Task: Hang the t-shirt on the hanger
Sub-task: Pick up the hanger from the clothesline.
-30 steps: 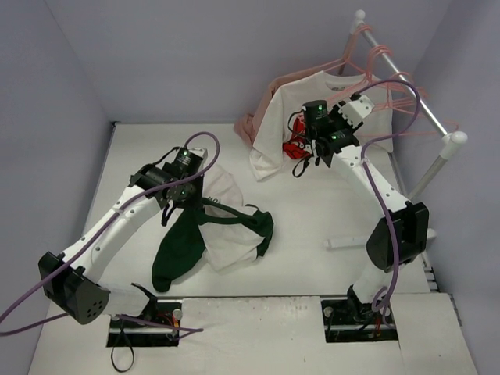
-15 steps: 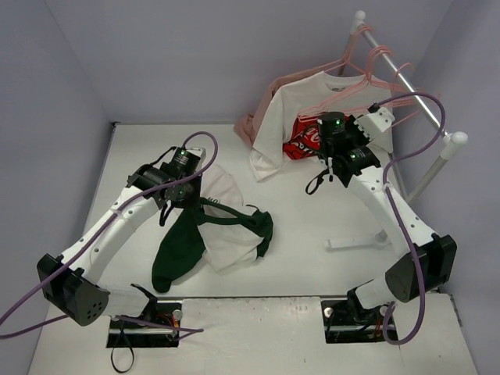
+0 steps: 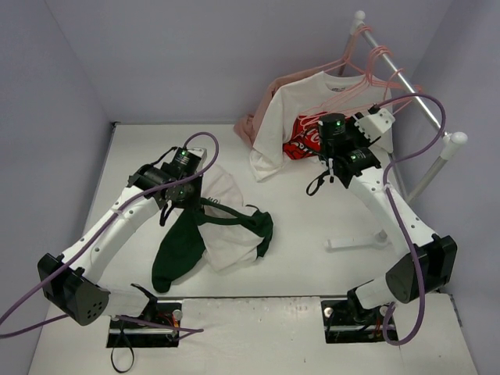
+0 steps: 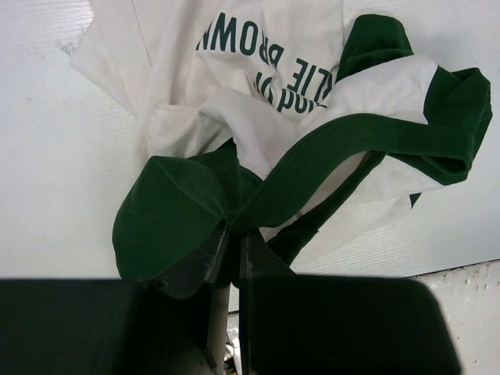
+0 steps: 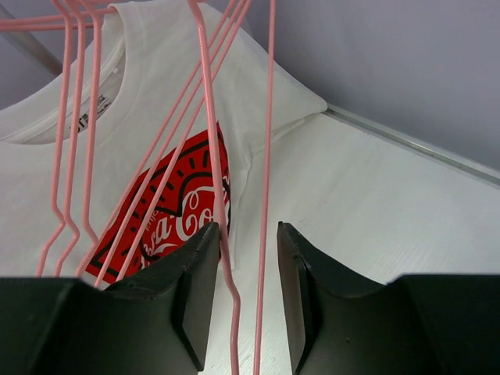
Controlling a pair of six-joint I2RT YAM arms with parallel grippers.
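The green and white t-shirt [image 3: 226,234] lies crumpled on the table, left of centre. My left gripper [image 3: 181,205] is shut on a dark green fold of the t-shirt [image 4: 312,70], and the left gripper [image 4: 232,234] has its jaws pressed together on the cloth. My right gripper [image 3: 326,139] is raised at the rack. In the right wrist view the right gripper [image 5: 246,230] stands open, with two thin pink wires of a hanger [image 5: 268,117] running down between its fingers. The left wire lies close against the left finger [image 5: 199,273].
A white t-shirt with a red logo [image 3: 293,117] hangs on the rail [image 3: 406,86] just behind the wires. A pale pink garment [image 3: 250,125] hangs beside it. More pink hangers [image 3: 375,62] sit on the rail. The rack's foot [image 3: 358,242] lies on the table at right.
The right arm has swung to the right and its gripper has come in under the hangers, uncovering the red logo. The left arm and the t-shirt have not moved.
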